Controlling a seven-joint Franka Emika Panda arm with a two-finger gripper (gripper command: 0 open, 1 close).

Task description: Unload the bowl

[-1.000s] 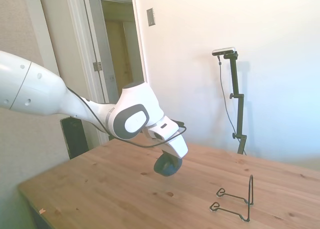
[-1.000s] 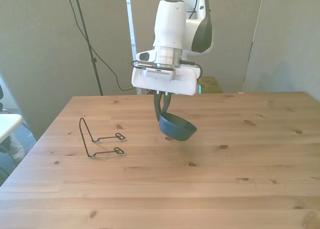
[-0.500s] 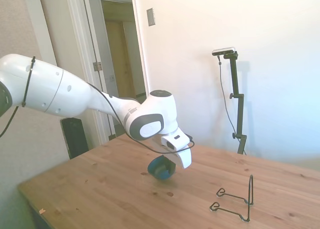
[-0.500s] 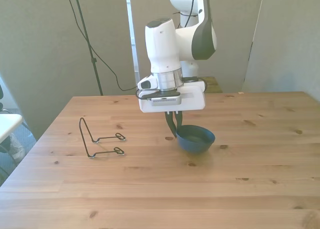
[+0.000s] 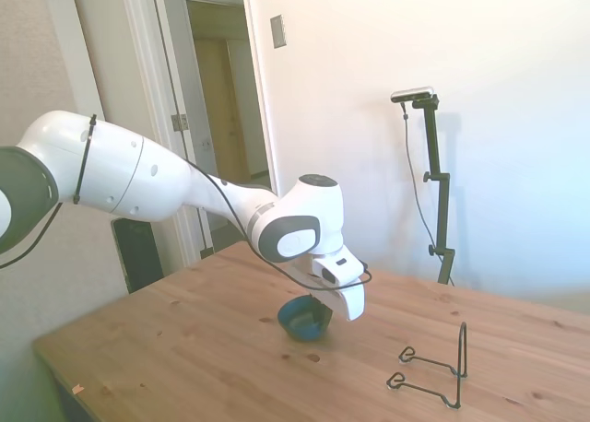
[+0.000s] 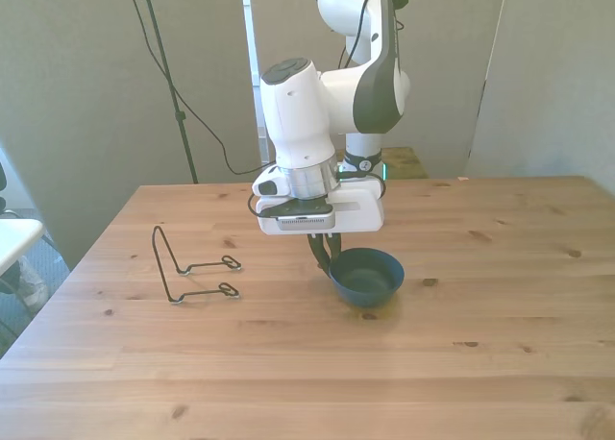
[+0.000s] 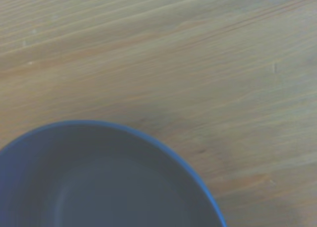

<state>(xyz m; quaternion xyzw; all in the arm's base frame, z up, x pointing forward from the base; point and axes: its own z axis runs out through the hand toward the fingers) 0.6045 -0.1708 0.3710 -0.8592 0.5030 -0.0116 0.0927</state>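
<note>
I see bowl upright on surface, frame centre, jaws clamped on its rim. Wire rack well apart, front view's left; nothing between them.

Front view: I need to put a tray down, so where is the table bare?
Bare wood spans the near edge and the front view's right of the bowl. Only the strip between wire rack and gripper is tight.

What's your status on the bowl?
Pincer shut on bowl rim. Bowl upright, at or on table. Wire rack off to the front view's left, clear.
</note>
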